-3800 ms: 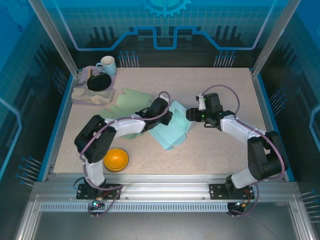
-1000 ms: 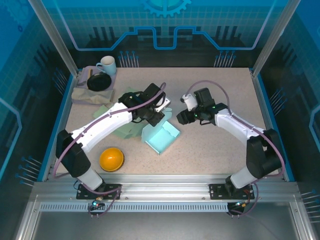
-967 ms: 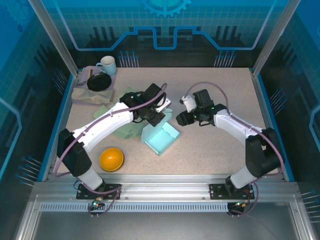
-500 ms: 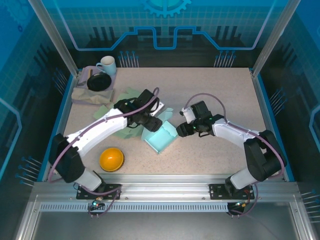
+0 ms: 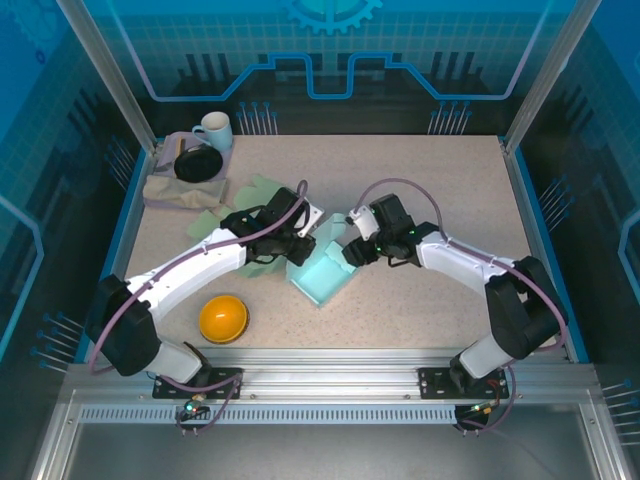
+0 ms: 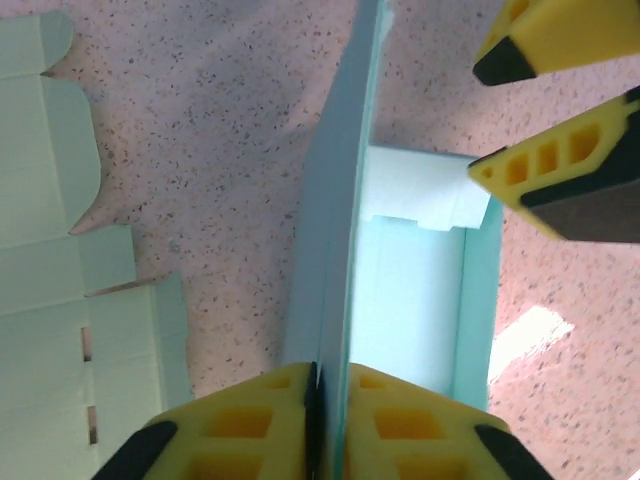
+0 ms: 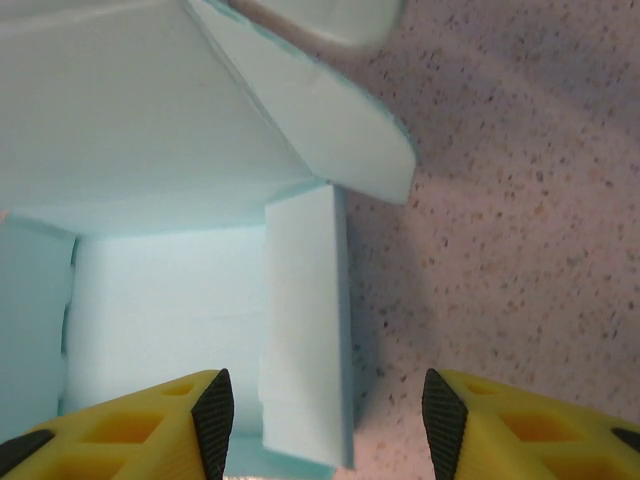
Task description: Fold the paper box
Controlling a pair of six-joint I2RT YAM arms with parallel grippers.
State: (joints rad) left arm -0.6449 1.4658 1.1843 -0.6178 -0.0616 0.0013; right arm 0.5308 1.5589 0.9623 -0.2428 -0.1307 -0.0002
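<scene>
Paper box, one, pinched by left hand, right hand parted.

Nothing legible anywhere — no text, no labels.

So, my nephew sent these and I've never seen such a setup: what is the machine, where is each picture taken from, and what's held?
Two robot arms are bolted at the near edge of a table. One picture looks down from above and behind them; the other two come from cameras on the wrists, so the yellow fingers at the bottom are each arm's own. The left gripper is shut on one wall of a pale blue paper box. The right gripper is open, its fingers either side of a box flap. Also there: flat green cardboard, an orange bowl and a mug.
</scene>
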